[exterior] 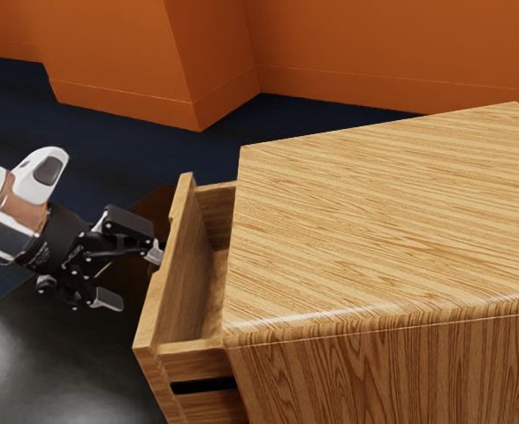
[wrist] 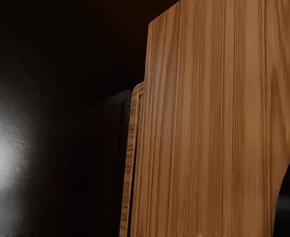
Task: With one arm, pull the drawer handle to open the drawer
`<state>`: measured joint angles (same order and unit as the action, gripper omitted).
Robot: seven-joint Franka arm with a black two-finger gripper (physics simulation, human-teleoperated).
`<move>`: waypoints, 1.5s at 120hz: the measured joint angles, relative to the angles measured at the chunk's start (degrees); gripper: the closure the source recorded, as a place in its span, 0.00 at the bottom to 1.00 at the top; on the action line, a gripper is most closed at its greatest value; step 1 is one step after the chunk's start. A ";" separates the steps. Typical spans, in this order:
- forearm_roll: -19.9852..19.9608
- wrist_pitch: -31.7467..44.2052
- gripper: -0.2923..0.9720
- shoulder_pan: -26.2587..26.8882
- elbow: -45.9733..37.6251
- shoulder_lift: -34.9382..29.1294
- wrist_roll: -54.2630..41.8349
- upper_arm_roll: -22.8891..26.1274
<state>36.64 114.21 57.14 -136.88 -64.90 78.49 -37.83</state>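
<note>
A light wooden cabinet (exterior: 383,230) stands at the exterior view's right. Its top drawer (exterior: 208,291) is pulled partway out toward the exterior view's left, and its hollow inside shows. The drawer front (exterior: 172,283) faces my black gripper (exterior: 133,276), which is open with its fingers wide apart. The upper fingertip (exterior: 156,255) is against the drawer front; the lower fingertip (exterior: 110,301) hangs short of it. I cannot make out the handle. In the wrist view the wooden drawer front (wrist: 209,123) is very close to the hand.
The open drawer's side has a black slot in it. The dark glossy floor (exterior: 56,371) spreads below my arm, and orange walls (exterior: 153,62) stand behind. A thin wooden edge (wrist: 130,163) shows beside the panel in the wrist view.
</note>
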 joint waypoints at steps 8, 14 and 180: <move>-0.25 -0.34 0.24 -0.84 -0.28 -0.40 -0.16 0.46; -0.47 -0.56 0.24 -1.48 -0.59 -0.71 -0.26 0.94; -5.11 -7.98 0.24 -14.29 -5.11 -11.35 -4.43 5.13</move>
<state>31.53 106.23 42.85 -141.98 -76.25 74.07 -32.71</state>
